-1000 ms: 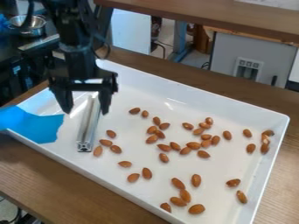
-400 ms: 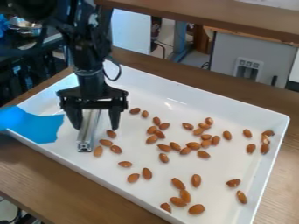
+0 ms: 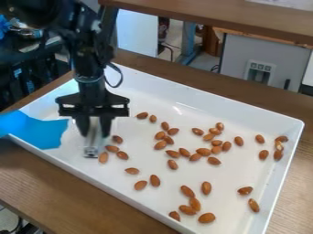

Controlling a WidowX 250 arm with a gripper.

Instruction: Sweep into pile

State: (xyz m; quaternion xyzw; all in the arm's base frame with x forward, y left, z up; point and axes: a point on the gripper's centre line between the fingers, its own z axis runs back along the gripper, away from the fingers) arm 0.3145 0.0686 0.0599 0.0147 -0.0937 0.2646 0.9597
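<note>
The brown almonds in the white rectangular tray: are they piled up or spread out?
Spread out: the almonds lie singly and in loose clusters across much of the tray.

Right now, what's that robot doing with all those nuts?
A black robot arm has its claw closed around a metal bar, inside a big white tray. The almonds are scattered over the tray, with some loose bunches, and they aren't in one pile yet. The bar is probably for pushing them together.
</note>
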